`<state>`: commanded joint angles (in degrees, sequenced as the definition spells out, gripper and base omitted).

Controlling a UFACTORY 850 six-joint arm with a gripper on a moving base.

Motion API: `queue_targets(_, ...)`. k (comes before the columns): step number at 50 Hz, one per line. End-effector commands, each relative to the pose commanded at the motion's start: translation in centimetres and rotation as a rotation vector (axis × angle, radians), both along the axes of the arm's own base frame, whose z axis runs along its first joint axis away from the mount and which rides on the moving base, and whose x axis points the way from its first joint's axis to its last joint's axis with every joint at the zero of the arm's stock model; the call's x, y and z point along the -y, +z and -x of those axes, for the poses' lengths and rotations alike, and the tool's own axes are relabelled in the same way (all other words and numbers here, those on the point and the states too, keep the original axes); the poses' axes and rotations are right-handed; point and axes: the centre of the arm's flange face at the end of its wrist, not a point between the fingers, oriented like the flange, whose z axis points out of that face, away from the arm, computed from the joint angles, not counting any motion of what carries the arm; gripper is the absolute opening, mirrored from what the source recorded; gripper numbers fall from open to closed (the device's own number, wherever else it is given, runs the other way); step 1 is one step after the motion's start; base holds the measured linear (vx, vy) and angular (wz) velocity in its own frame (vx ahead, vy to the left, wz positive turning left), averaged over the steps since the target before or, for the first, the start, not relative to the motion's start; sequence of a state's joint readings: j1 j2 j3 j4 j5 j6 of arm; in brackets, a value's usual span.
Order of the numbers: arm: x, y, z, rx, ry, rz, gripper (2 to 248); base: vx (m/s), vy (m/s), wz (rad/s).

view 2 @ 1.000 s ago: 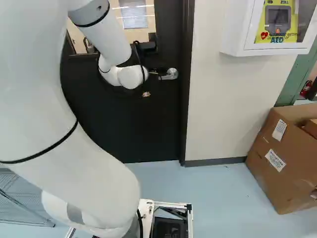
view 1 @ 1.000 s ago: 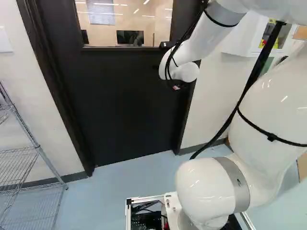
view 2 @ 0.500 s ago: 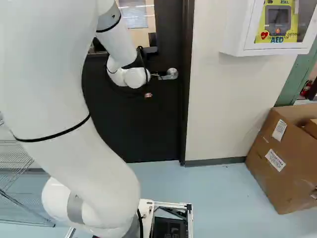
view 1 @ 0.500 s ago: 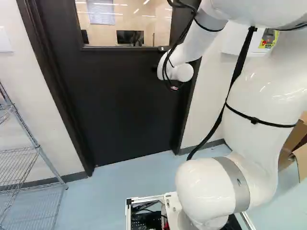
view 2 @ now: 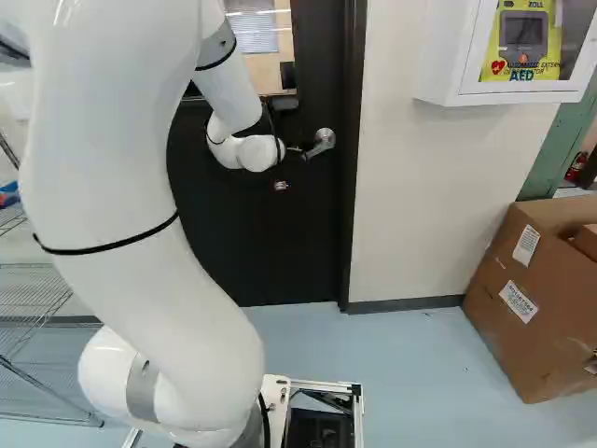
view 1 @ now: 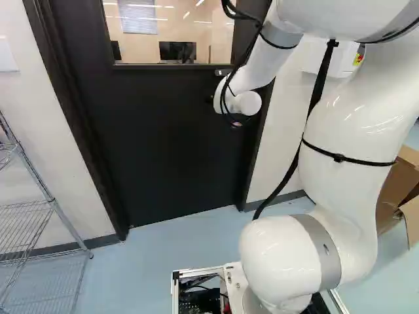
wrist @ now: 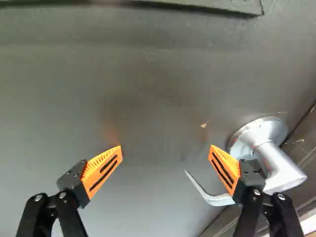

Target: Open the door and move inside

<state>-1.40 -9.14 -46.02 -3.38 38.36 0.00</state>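
The black door (view 1: 177, 144) stands closed in its frame. Beside the arm's wrist in the right base view, the gripper (view 2: 292, 150) is mostly hidden, close to the silver lever handle (view 2: 323, 142), whose lever slants downward. In the wrist view the gripper (wrist: 166, 157) is open, its orange-padded fingers wide apart with door surface and the lever's tip between them. One finger overlaps the handle (wrist: 280, 168); the lever's curved tip shows past that finger, toward the gap. Whether finger and lever touch is hard to tell.
A wire shelf (view 1: 49, 203) stands left of the door. The door frame (view 2: 351, 187) and white wall (view 2: 410, 205) lie right of the handle. An AED cabinet (view 2: 448, 56) hangs there, above cardboard boxes (view 2: 532, 308) on the floor.
The handle's lever has turned from nearly level to slanting down. My wrist has shifted slightly toward the handle in the right base view, and the upper arm has swung. The base has not moved.
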Motion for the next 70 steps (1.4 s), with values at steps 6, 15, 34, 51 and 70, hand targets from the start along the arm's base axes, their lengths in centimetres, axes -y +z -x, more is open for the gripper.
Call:
queue_targets(6,0.0,-0.7,-0.1,-0.013,0.0,0.0,247,0.0,0.0,0.0)
queue_targets(15,0.0,-1.6,-0.2,-0.032,0.0,-0.001,247,0.0,0.0,0.0)
queue_targets(34,0.0,-3.7,-0.4,-0.072,0.0,-0.002,247,0.0,0.0,0.0)
queue_targets(51,0.0,-5.6,-0.7,-0.108,0.0,-0.003,247,0.0,0.0,0.0)
queue_targets(70,0.0,-6.1,-0.7,-0.116,0.0,-0.003,247,0.0,0.0,0.0)
